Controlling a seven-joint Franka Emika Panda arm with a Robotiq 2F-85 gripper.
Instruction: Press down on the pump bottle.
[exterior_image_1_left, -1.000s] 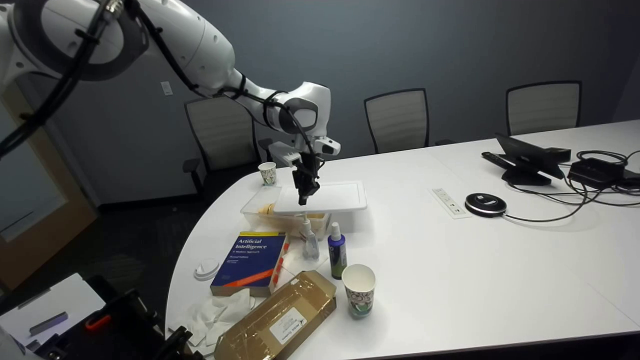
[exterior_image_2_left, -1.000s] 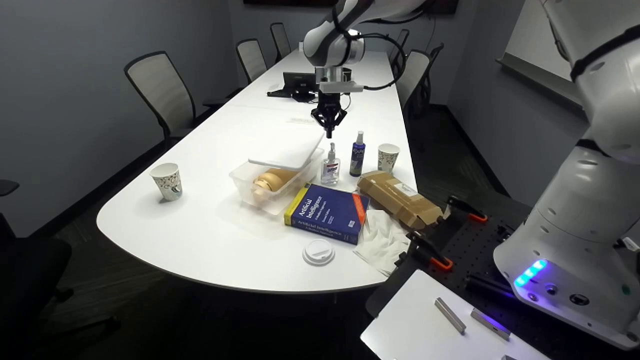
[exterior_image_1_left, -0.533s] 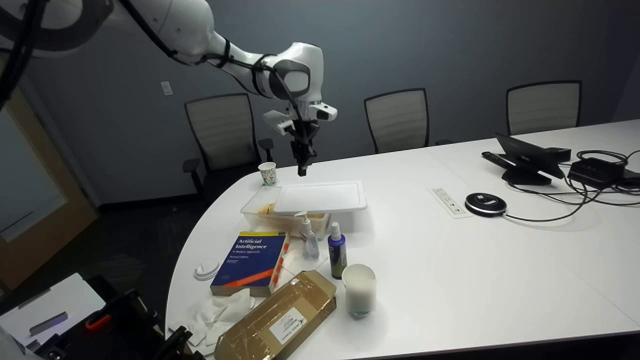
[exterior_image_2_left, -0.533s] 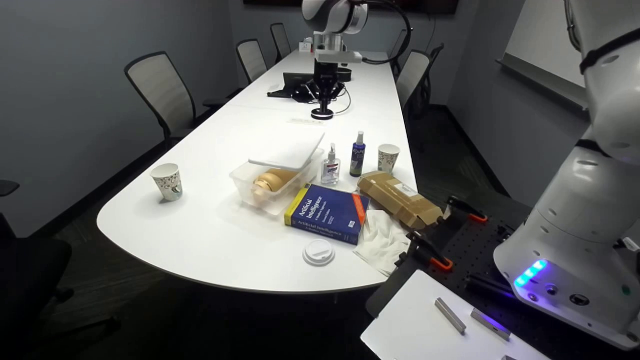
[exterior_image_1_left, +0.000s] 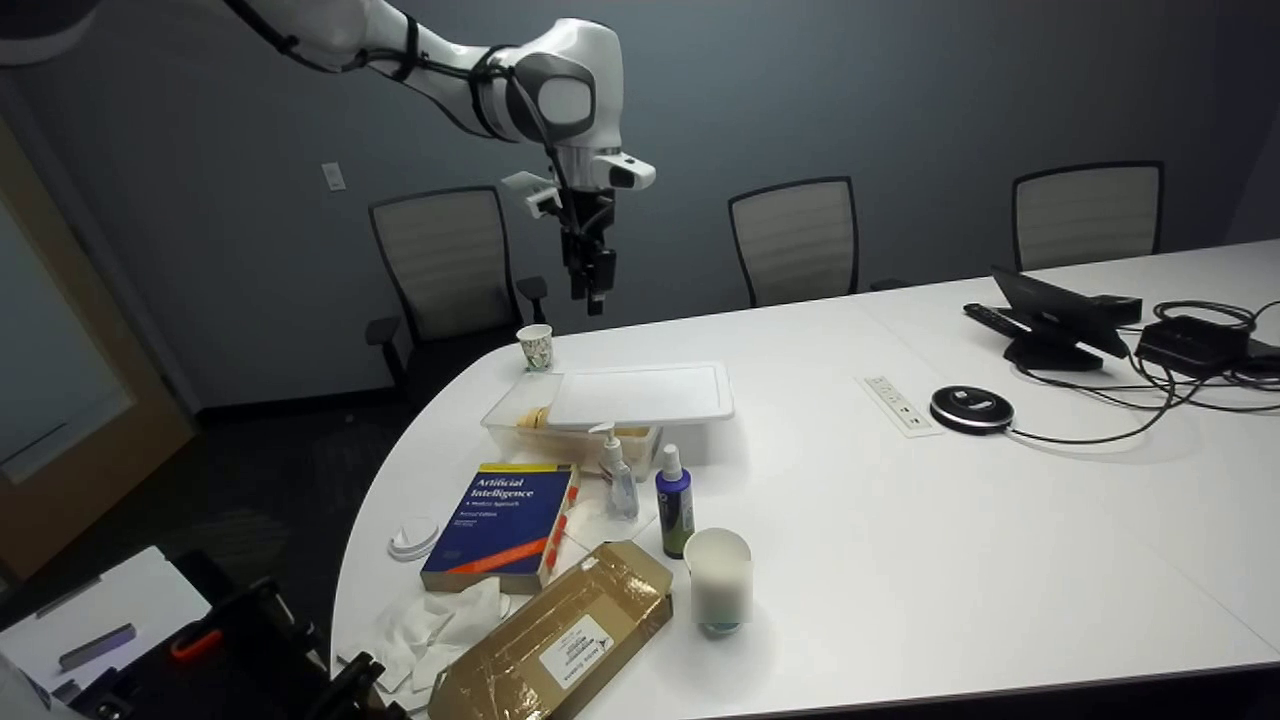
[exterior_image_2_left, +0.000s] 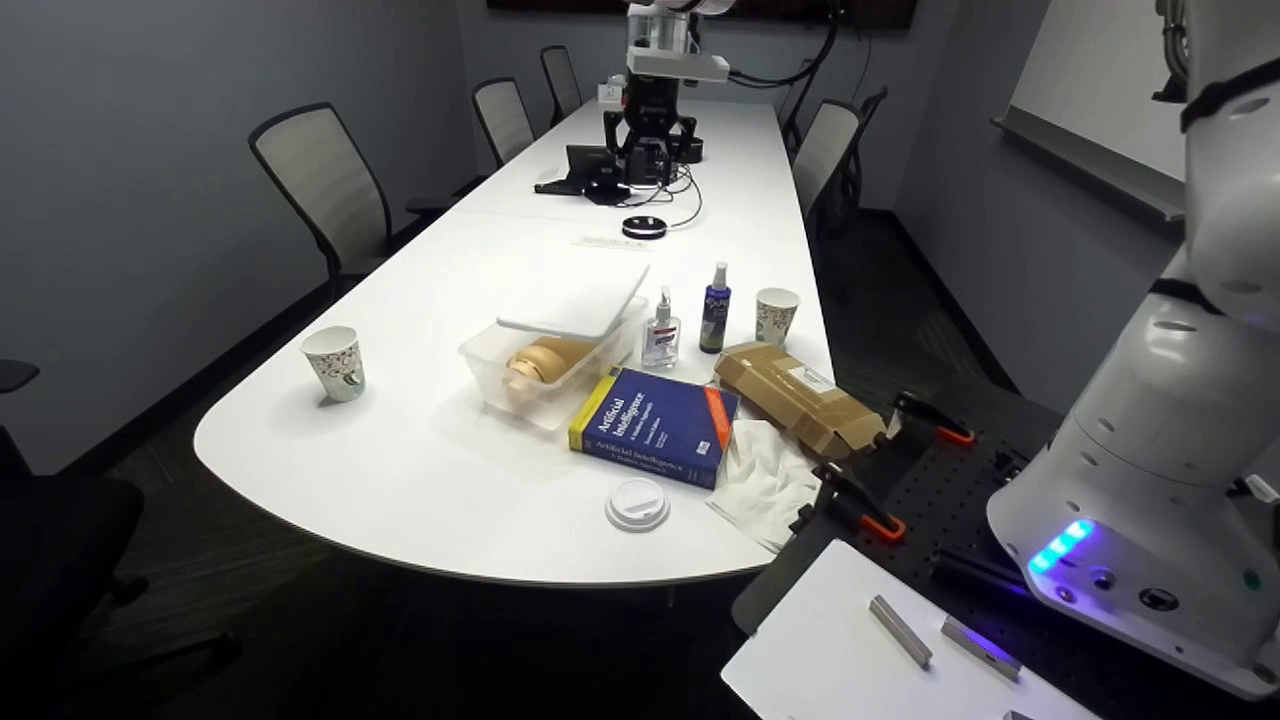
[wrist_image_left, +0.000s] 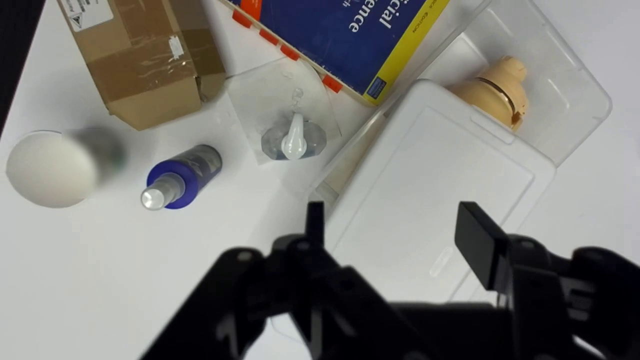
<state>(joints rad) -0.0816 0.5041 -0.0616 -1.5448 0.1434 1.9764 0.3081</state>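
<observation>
The pump bottle, a small clear bottle with a white pump head, stands upright behind the book in an exterior view (exterior_image_2_left: 660, 343). In the wrist view I look down on the pump bottle (wrist_image_left: 295, 142), its nozzle pointing up the picture. Clear drops (wrist_image_left: 297, 95) lie on a whitish sheet just past the nozzle. My gripper (wrist_image_left: 390, 215) is open, its two fingers apart over the white lid with nothing between them. High above the table hangs the gripper (exterior_image_1_left: 587, 300) in an exterior view, well clear of the pump bottle (exterior_image_1_left: 622, 488).
Beside the pump bottle stand a dark blue bottle (exterior_image_1_left: 675, 515) and a paper cup (exterior_image_2_left: 777, 316). A clear bin (exterior_image_2_left: 500, 375) with a tilted white lid (exterior_image_2_left: 580, 305) sits on its other side. A blue book (exterior_image_1_left: 505, 520) and a cardboard box (exterior_image_1_left: 570, 640) lie close by.
My gripper has risen steeply from just above the pump bottle, and its fingers have spread from shut to open. The pump bottle stays in place, its head now unobstructed.
</observation>
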